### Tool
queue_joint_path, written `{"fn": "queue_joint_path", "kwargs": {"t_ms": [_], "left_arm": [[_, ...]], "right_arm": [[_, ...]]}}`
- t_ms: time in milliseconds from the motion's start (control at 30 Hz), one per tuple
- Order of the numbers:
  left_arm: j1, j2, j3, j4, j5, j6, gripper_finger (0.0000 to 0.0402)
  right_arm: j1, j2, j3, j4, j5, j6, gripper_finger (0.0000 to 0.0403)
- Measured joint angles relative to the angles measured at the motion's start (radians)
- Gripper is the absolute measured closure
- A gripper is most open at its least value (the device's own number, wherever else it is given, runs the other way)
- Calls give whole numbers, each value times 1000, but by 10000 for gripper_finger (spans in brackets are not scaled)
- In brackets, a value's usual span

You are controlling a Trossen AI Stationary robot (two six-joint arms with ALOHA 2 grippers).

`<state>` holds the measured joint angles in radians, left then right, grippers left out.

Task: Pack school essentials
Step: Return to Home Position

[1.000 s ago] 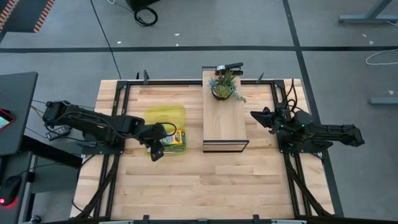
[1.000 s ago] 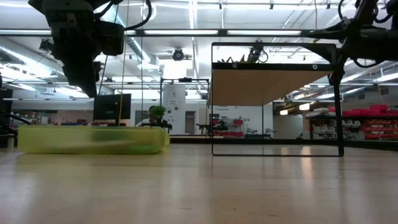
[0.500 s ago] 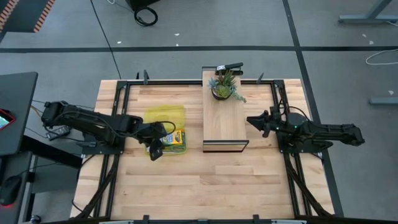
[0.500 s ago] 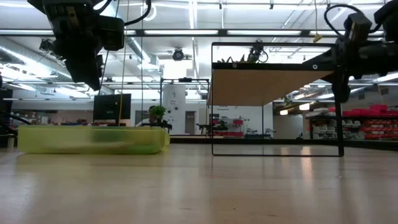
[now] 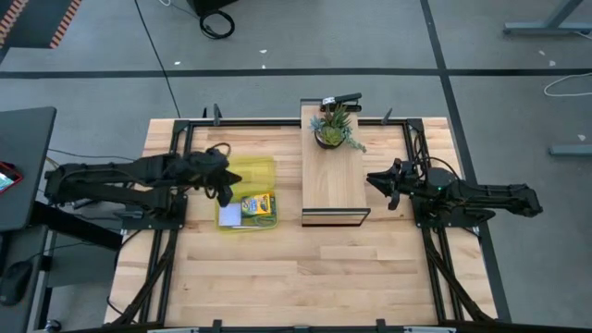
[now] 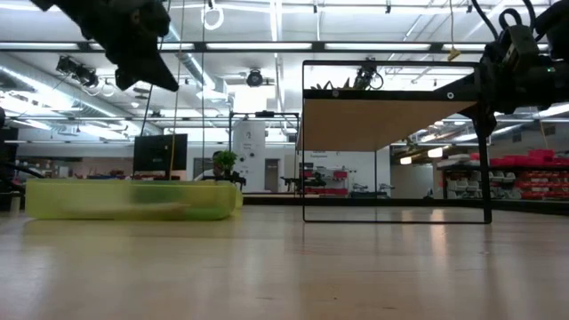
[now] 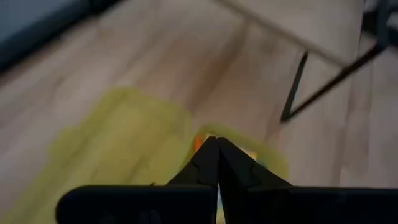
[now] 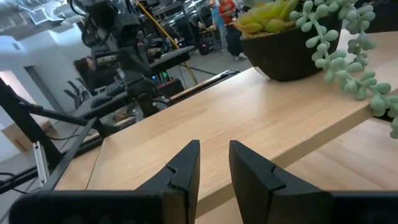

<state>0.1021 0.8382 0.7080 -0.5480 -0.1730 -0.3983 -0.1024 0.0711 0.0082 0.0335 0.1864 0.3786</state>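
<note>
Remaining to do, by the look of it: only parking both arms at home. Near the counter's left edge, left pincer closed and empty, raised above the yellow case, with the crayon box lying inside. Toward the right edge, beside the wooden shelf, right pincer slightly parted, holding nothing. Best lifted clear first, then drawn back slowly, avoiding case rim and shelf frame.

High straight down, low level across table; both share shelf
</note>
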Motion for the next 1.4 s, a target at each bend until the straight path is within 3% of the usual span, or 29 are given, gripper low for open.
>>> {"fn": "queue_joint_path", "kwargs": {"t_ms": [400,767,900,1167,1400], "left_arm": [[2,-236,-303,513,-37,24,398],[2,-460,-619,885,-35,72,392],[2,-523,-676,893,-52,91,390],[1,-550,-699,810,-81,279,390],[1,-552,-699,681,-156,700,373]], "right_arm": [[0,0,0,-1,0,2,310],[0,0,0,-1,0,2,310],[0,0,0,-1,0,2,310],[0,0,0,-1,0,2,310],[0,0,0,-1,0,2,310]]}}
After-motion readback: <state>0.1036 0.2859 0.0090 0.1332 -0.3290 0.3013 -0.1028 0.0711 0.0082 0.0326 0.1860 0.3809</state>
